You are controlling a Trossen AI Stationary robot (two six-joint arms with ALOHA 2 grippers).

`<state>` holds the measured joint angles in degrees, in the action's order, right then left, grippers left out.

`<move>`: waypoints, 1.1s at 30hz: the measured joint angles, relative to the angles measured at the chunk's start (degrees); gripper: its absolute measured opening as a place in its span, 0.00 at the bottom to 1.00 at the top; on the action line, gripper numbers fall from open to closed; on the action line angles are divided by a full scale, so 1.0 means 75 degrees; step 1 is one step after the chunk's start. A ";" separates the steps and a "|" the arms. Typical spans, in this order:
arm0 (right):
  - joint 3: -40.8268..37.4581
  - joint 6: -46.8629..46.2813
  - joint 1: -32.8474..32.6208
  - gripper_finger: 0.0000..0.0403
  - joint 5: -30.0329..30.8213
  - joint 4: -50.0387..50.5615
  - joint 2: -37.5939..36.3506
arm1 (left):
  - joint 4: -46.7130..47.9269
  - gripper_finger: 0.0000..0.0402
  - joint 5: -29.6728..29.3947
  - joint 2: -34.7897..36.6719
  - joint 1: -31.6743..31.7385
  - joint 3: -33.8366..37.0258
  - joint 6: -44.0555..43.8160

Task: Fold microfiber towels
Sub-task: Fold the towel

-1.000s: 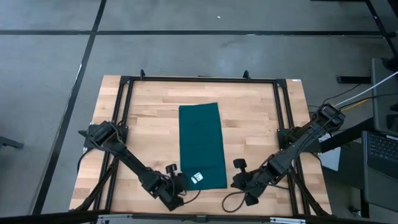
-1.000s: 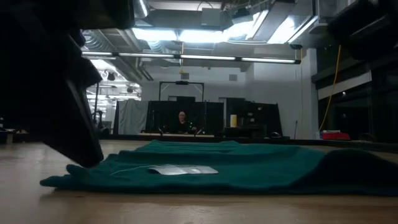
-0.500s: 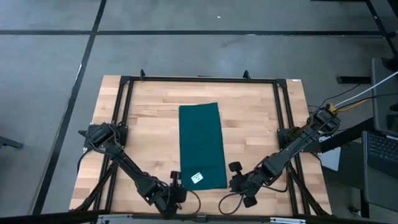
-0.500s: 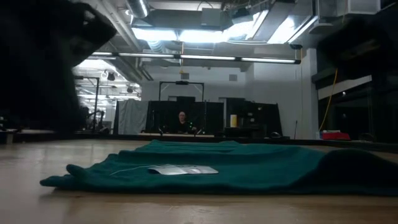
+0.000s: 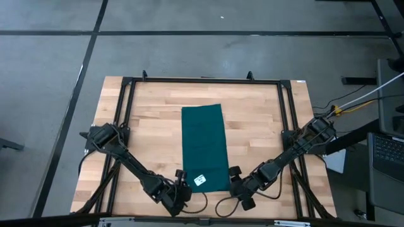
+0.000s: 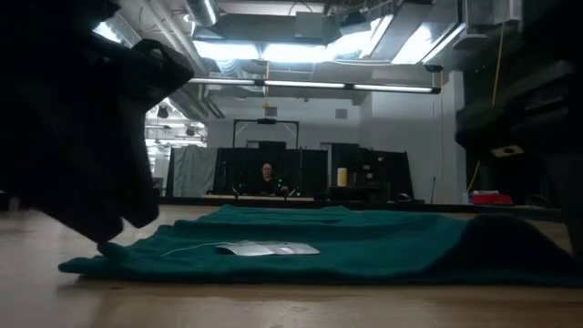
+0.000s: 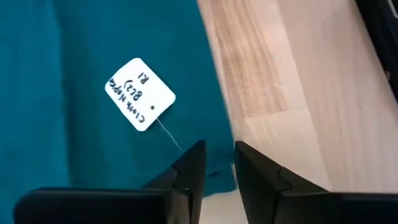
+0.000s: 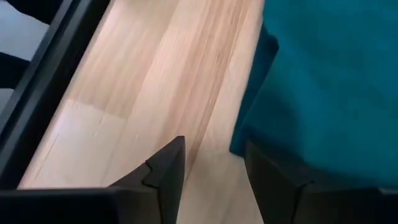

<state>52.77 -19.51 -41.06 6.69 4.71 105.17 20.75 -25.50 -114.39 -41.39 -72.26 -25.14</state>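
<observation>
The dark teal towel lies flat on the wooden table as a long folded strip running from far to near. Its white tag lies on top near the near end and also shows in the left wrist view. My left gripper stands low at the towel's near left corner, slightly open, with the corner's edge below the gap. My right gripper is open just outside the towel's near right corner, which lies below its gap.
A black metal frame runs around the tabletop, with rails along both sides. Loose cables lie near the front edge. Bare wood shows on either side of the towel. A person sits far back in the room.
My left gripper drew back toward the near edge and rose, then came back down toward the towel's near left corner. My right gripper has come down by the towel's near right corner. The towel has stayed put.
</observation>
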 joint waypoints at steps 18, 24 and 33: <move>0.0011 0.0062 0.0311 0.27 -0.0033 -0.0350 0.0187 | -0.0233 0.20 0.0307 -0.0009 -0.0319 0.0171 -0.0808; 0.0043 -0.0059 0.0306 0.31 0.0069 -0.0962 0.0606 | -0.0283 0.21 0.0436 0.0006 -0.0420 0.0171 -0.0876; 0.0050 -0.0143 0.0300 0.24 0.0109 -0.1170 0.0757 | -0.0043 0.21 0.0636 0.0242 -0.0495 0.0171 -0.1016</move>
<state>53.15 -20.58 -38.81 7.51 -4.06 110.85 20.43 -20.73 -112.58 -45.10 -70.98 -32.76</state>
